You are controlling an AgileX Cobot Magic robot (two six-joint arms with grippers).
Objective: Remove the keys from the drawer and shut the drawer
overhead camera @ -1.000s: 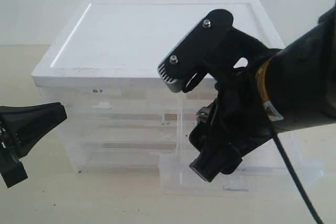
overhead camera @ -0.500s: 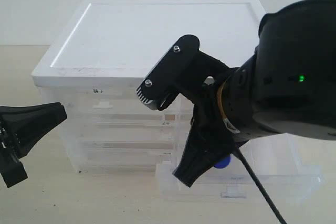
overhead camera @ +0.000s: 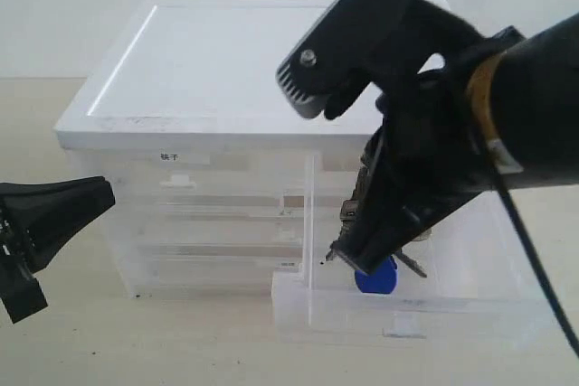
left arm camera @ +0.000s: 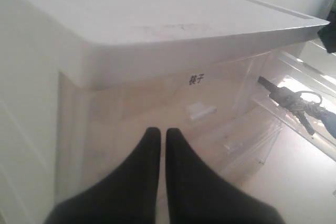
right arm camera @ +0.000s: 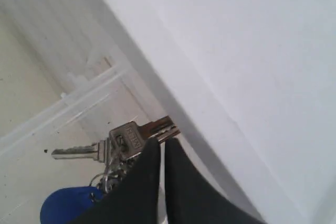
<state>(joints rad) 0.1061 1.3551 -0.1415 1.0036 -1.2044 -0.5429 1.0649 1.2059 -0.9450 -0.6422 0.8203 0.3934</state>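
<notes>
Right gripper [right arm camera: 161,146] empty, keys [right arm camera: 126,139] lying in open drawer [overhead camera: 407,309]. To do: grip keys, carry clear, push drawer shut.

shiny silver metal keys [right arm camera: 118,142], glossy blue plastic tag [overhead camera: 375,276], clear smooth plastic drawer [overhead camera: 407,309], matt white cabinet top [overhead camera: 226,61], matt black left gripper [left arm camera: 159,132] and right gripper [right arm camera: 161,144]

Probably a robotics lab bench, though little of the room shows: a bare beige table [overhead camera: 90,350], a blank white wall [overhead camera: 54,6] at 12 o'clock, a translucent plastic drawer cabinet [overhead camera: 226,70] at centre, a black robot arm [overhead camera: 543,106] at 3 o'clock.
</notes>
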